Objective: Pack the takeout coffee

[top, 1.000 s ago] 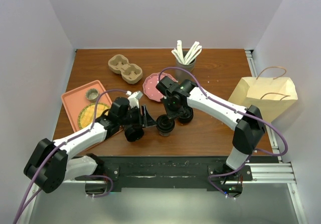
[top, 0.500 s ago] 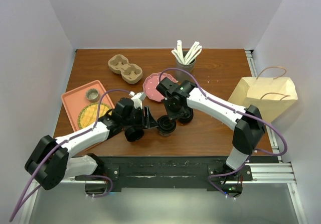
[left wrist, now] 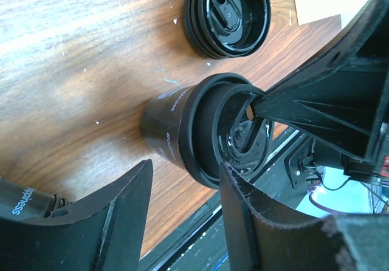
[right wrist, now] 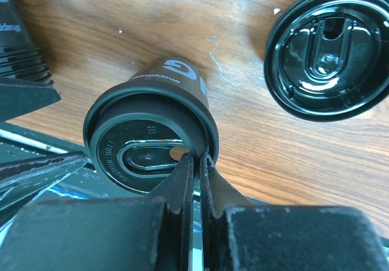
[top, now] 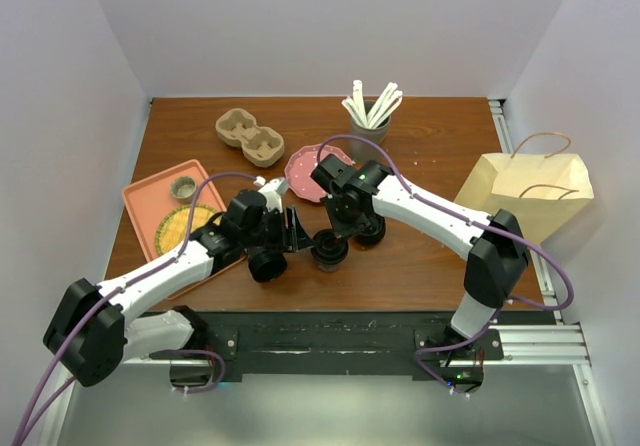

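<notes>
Cup: We see one black takeout cup (right wrist: 173,76) near the front middle of the table (top: 440,126), between the two arms, base on the wood.
Cup's axis: Its long axis runs straight up from the table. The mouth points up and the narrower base points down.
Lid: One black lid (right wrist: 143,155) sits on the mouth, flat side up. Its sip hole is on the side by the right gripper's tips.
Right gripper (right wrist: 193,161): Narrow, fingers pressed together. The tips rest on the lid's edge beside the sip hole. We cannot tell whether they pinch the rim.
Left gripper (left wrist: 185,168): About half spread, holding nothing. Its tips flank the cup's side, just beside it, and we cannot tell whether they touch.
Lid stack (right wrist: 331,52): One, just beside the cup on the right arm's side, undersides up. We cannot count the lids in it.
Cup stack (top: 265,264): One, black, under the left wrist and near the cup. The number in it is hidden.
Other things, counted: one paper bag (top: 525,191) at the right edge, one two-well carrier (top: 250,136) at the back left, one pink plate (top: 305,173) behind the cup, one orange tray (top: 150,198) at the left, and one pot of white sticks (top: 372,116) at the back.
</notes>
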`<state>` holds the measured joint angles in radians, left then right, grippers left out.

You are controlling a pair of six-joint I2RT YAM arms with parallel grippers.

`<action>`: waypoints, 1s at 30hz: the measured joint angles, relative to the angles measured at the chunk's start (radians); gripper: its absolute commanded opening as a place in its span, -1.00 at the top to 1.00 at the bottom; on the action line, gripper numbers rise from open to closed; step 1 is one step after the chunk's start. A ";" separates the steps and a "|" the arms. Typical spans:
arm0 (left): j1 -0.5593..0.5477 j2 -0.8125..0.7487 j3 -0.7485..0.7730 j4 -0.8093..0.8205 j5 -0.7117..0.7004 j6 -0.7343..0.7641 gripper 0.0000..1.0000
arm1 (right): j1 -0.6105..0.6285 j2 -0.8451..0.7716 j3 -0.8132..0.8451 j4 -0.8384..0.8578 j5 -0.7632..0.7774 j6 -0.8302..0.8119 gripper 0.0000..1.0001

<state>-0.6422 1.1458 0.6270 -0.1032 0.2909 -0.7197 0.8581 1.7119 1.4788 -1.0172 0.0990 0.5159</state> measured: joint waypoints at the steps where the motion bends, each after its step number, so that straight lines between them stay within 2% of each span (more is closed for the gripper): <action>1: 0.000 0.000 0.000 -0.004 0.000 0.001 -0.04 | 0.000 0.000 0.000 0.000 -0.004 0.000 1.00; 18: -0.016 0.039 -0.003 -0.026 -0.012 0.002 0.04 | 0.000 -0.011 -0.045 0.037 -0.012 0.000 1.00; 30: -0.046 0.053 0.021 -0.074 -0.087 -0.003 0.09 | 0.001 -0.053 -0.105 0.103 -0.012 0.007 1.00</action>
<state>-0.6884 1.1988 0.6476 -0.1772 0.2039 -0.7227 0.8593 1.6588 1.3735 -0.9146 0.0868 0.5228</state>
